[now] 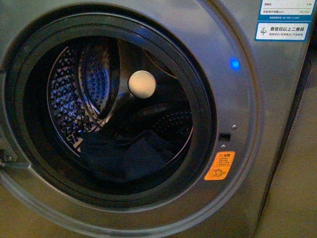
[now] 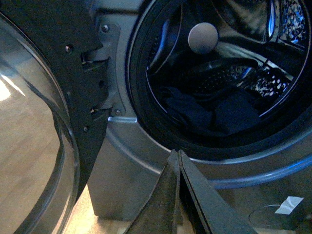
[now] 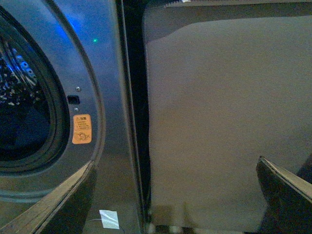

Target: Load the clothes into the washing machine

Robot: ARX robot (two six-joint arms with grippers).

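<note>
The washing machine (image 1: pixel 247 99) is grey with a round black-rimmed porthole; its door is open. The dark navy clothes (image 1: pixel 124 156) lie at the bottom of the perforated steel drum (image 1: pixel 74 94). They also show in the left wrist view (image 2: pixel 209 114). My left gripper (image 2: pixel 176 153) is shut and empty, below the porthole rim, outside the machine. My right gripper (image 3: pixel 178 165) is open and empty, off the machine's right side, facing its edge (image 3: pixel 126 122) and a beige wall. Neither arm shows in the front view.
The open glass door (image 2: pixel 34 146) hangs at the machine's left on its hinge (image 2: pixel 100 73). An orange warning sticker (image 1: pixel 219 166) and a blue light (image 1: pixel 234 63) mark the front panel. A beige wall (image 3: pixel 224 107) stands right of the machine. A white tape patch (image 3: pixel 109 218) is stuck low on the machine's front.
</note>
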